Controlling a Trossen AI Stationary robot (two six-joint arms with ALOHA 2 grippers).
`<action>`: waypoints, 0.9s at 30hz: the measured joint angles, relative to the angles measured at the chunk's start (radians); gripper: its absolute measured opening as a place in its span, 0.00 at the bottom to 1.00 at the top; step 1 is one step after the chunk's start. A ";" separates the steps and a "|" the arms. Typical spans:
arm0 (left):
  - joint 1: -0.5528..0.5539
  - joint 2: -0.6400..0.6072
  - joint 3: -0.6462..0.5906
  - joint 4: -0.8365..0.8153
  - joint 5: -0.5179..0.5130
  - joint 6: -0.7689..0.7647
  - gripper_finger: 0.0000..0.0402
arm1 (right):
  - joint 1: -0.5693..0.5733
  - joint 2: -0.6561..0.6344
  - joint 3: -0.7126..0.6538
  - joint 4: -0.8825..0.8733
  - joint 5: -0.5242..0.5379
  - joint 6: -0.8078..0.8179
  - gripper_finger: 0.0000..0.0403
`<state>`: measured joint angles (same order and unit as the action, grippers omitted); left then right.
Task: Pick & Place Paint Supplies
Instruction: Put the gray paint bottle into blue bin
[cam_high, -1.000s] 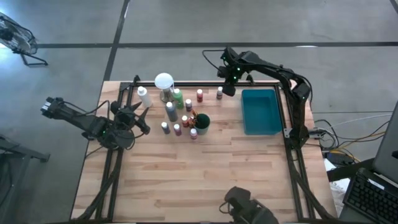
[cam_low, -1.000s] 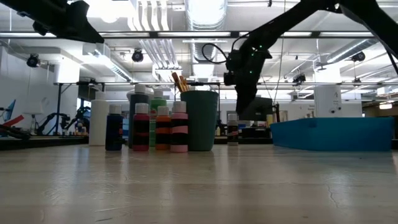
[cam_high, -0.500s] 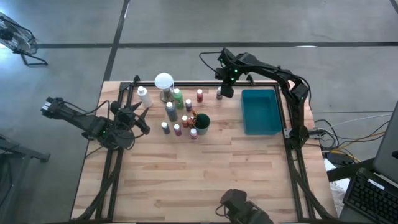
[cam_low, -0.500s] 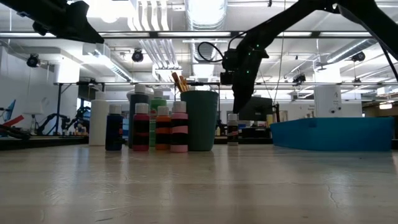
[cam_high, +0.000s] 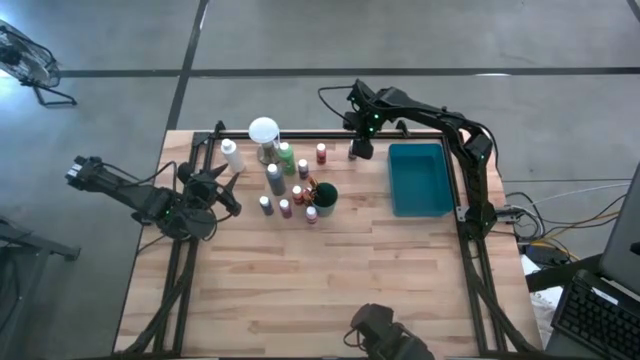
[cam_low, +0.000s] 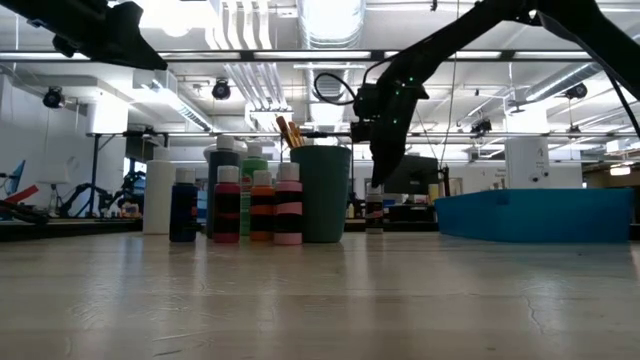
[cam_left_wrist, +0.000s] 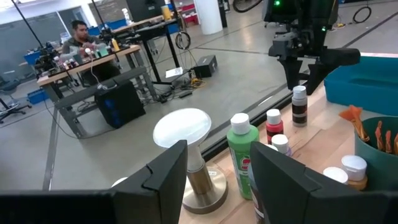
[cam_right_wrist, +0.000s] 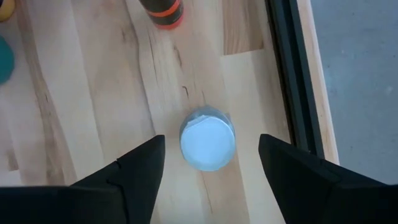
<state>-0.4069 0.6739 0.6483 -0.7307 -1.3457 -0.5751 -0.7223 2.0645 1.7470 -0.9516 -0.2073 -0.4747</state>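
**Right pincer poised over lone bottle at desk's far edge**

Right arm reaches across far side of desk (cam_high: 300, 290). Right pincer (cam_high: 356, 150) hangs directly above one small white-capped bottle (cam_right_wrist: 208, 140), fingers spread wide w/ the cap centred in the gap between them. Not touching yet; nothing held. In low view the pincer tips sit just above that bottle's cap (cam_low: 374, 187).

Bottle stands upright, apart from the rest, near the black frame rail (cam_right_wrist: 292, 81) along the desk edge. Teal tray (cam_high: 420, 180) lies just beside it, toward the right arm's base. Looks empty from above.

Other supplies cluster nr desk middle: several small bottles and a dark green cup (cam_high: 323, 197) w/ brushes in it. Red bottle (cam_high: 321, 153) is nearest neighbour to the target. White-topped round thing on metal base (cam_high: 264, 132) stands behind the cluster.

Left pincer (cam_high: 228, 190) waits at cluster's left side, fingers part-open, empty per its wrist view.

Risks, my read:
- Descent off-centre → a fingertip lands on cap, tips the bottle over toward rail.
- Grip too high on the cap → bottle may slip or swing out on lift.
- Rail close by; finger on that side could clip it going down.
- Short carry to tray, but a low lift could knock bottle against tray wall.
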 joint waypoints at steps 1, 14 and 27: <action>0.000 0.000 0.000 0.000 0.000 0.000 0.45 | 0.000 0.001 0.000 0.003 0.001 0.000 0.63; 0.000 0.000 0.000 0.000 0.001 -0.001 0.45 | 0.003 0.001 0.000 0.021 0.000 0.003 0.52; 0.000 0.000 0.000 -0.004 0.002 -0.002 0.45 | 0.005 0.001 0.000 0.023 -0.002 0.003 0.48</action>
<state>-0.4068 0.6739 0.6483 -0.7345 -1.3435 -0.5768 -0.7174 2.0659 1.7466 -0.9283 -0.2096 -0.4717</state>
